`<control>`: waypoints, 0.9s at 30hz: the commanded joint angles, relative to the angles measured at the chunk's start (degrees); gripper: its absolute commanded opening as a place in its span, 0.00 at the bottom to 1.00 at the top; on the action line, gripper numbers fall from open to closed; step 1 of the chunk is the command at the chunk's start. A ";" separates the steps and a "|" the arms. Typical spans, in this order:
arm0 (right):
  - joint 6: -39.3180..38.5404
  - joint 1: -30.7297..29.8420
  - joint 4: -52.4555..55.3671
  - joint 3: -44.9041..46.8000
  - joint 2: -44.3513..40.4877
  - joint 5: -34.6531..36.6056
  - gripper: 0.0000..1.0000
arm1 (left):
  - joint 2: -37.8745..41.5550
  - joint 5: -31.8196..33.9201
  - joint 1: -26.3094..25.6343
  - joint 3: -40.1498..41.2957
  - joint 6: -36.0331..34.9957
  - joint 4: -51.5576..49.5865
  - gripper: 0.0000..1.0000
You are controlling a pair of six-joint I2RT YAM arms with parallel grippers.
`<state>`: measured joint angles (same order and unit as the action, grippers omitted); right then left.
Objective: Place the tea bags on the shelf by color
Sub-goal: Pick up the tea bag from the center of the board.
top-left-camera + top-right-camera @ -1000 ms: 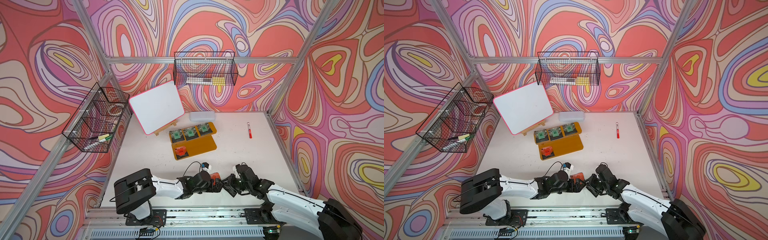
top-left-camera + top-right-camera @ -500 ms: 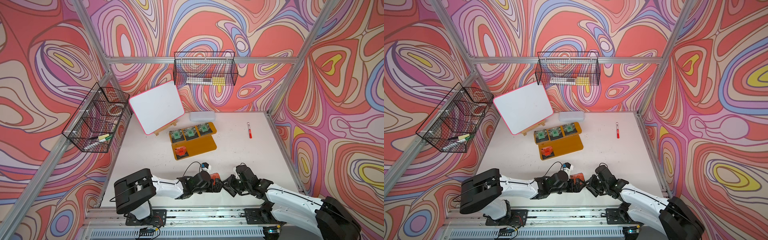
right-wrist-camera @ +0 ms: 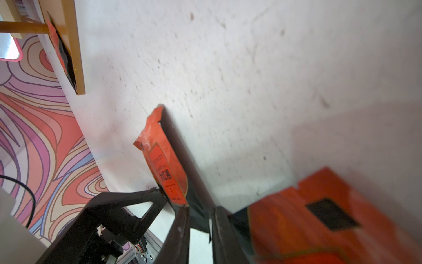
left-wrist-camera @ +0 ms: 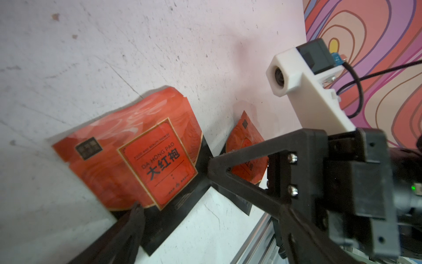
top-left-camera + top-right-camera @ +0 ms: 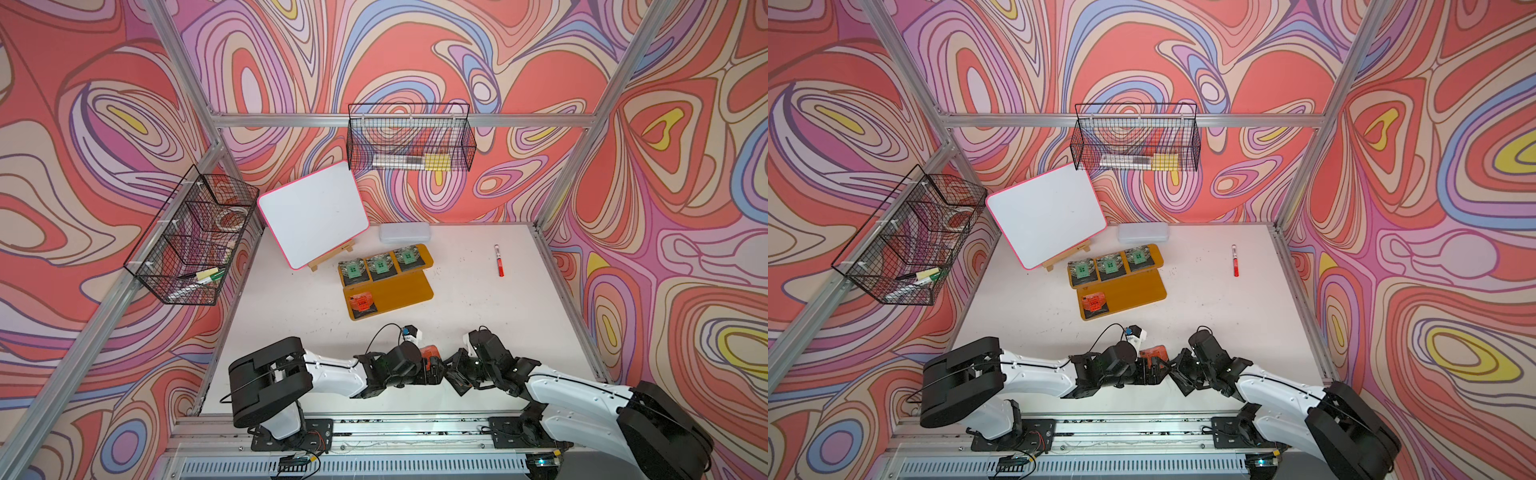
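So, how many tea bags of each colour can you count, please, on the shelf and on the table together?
green tea bags: 3, all on the upper board of the shelf
orange tea bags: 3, one on the lower board, two at the front of the table
total: 6

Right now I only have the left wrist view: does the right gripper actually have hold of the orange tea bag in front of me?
Observer: Not yet. In the right wrist view the right gripper is still part open at the black edge of that orange tea bag.
Operator: Where is there room for it?
Observer: The shelf has one orange bag at the left end of its lower board; the rest is bare.
Operator: And the upper board?
Observer: Three green tea bags fill it.
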<state>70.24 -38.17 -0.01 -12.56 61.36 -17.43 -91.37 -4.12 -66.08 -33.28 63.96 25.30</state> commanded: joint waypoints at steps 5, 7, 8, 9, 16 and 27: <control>0.82 0.20 -1.80 1.93 -2.12 3.80 0.16 | -1.09 0.69 -0.45 -0.09 0.10 -1.04 0.96; 0.69 0.20 -2.54 1.90 -1.69 4.07 0.16 | -1.09 0.68 -0.45 -0.07 0.06 -1.04 0.96; 0.71 0.20 -3.09 1.88 -1.18 3.91 0.16 | -1.09 0.68 -0.45 -0.09 0.10 -1.04 0.96; 0.64 0.20 -3.73 1.84 -0.64 3.73 0.16 | -1.09 0.69 -0.45 -0.09 0.10 -1.04 0.96; 0.68 0.20 -7.15 0.94 4.01 0.79 0.16 | -1.09 0.78 -0.45 0.07 0.20 -0.95 0.96; 0.60 0.20 -9.20 1.94 1.75 1.92 0.09 | -1.09 0.77 -0.45 -0.01 0.06 -0.99 0.96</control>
<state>70.81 -38.17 -7.73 -11.29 63.77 -16.29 -91.53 -4.10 -66.08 -33.28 63.96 25.32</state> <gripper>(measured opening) 0.094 0.957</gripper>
